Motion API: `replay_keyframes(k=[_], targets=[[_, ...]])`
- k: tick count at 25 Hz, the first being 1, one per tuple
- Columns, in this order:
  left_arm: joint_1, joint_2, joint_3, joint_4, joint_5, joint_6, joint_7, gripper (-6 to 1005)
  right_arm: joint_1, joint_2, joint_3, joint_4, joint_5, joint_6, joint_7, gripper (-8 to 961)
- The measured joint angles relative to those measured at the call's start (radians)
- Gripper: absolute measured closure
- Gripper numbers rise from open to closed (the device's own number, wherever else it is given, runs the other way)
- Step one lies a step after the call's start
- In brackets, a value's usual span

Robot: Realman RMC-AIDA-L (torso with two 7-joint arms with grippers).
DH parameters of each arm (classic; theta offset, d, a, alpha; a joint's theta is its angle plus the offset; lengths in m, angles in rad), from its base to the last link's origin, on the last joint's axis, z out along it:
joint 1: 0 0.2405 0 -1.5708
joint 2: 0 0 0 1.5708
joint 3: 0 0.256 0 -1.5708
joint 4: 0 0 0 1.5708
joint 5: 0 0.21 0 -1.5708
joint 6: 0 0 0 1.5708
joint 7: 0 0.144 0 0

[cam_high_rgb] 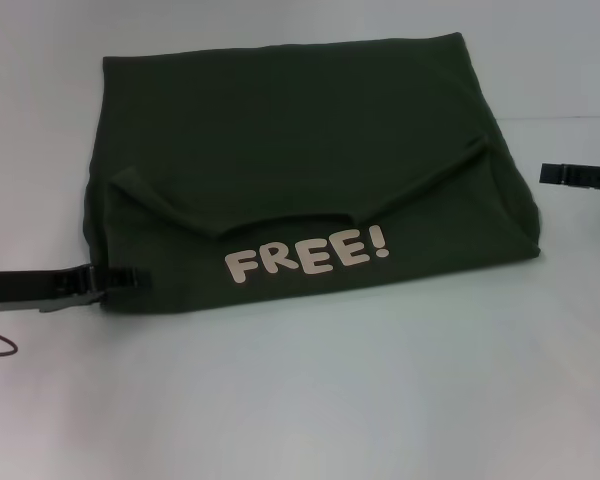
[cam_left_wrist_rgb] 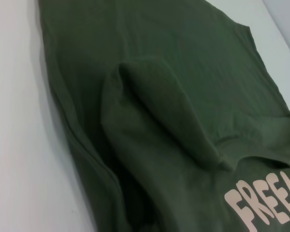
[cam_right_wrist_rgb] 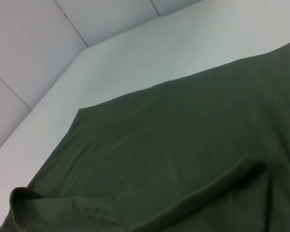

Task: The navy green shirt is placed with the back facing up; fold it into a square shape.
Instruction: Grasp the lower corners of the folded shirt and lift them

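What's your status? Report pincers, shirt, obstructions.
Left pincer at shirt's near-left corner. Right pincer off its right edge. Navy green shirt partly folded, lettering up. Nothing in the way.

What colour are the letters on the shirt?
Pale pink. The "FREE!" lettering sits on the dark olive-green shirt, clearest in the head view.

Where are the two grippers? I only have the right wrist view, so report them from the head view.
Observer: The left gripper is at the near left corner of the navy green shirt.
Operator: Now the right one.
Observer: The right gripper hangs beside the shirt's right edge, just off the cloth.
Operator: Tell me what faces up nearest the robot.
Observer: A folded-over flap showing the pale "FREE!" lettering.
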Motion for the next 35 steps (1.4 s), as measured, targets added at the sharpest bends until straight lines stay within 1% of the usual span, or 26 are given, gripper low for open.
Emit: replay_keyframes(k=[9, 15, 18, 23, 29, 35], targets=[[-0.001, -0.004, 0.018, -0.008, 0.028, -0.050, -0.005, 484, -0.004, 0.000, -0.001, 0.000, 0.000, -0.007, 0.009, 245], [-0.005, -0.004, 0.021, -0.012, 0.028, -0.064, -0.016, 727, -0.005, -0.001, -0.001, 0.000, 0.000, -0.011, 0.019, 245], [-0.011, -0.002, 0.027, -0.014, 0.029, -0.052, -0.019, 955, -0.005, -0.001, -0.001, 0.000, 0.000, -0.012, 0.019, 245], [-0.012, -0.001, 0.031, -0.014, 0.029, -0.053, -0.041, 966, -0.004, -0.001, -0.001, 0.000, 0.000, -0.012, 0.019, 246], [-0.012, -0.001, 0.035, -0.014, 0.038, -0.043, -0.061, 950, -0.004, -0.001, -0.002, 0.000, 0.000, -0.013, 0.019, 246], [-0.013, -0.001, 0.034, -0.012, 0.039, -0.047, -0.068, 873, -0.006, -0.001, -0.002, 0.000, 0.000, -0.017, 0.019, 246]])
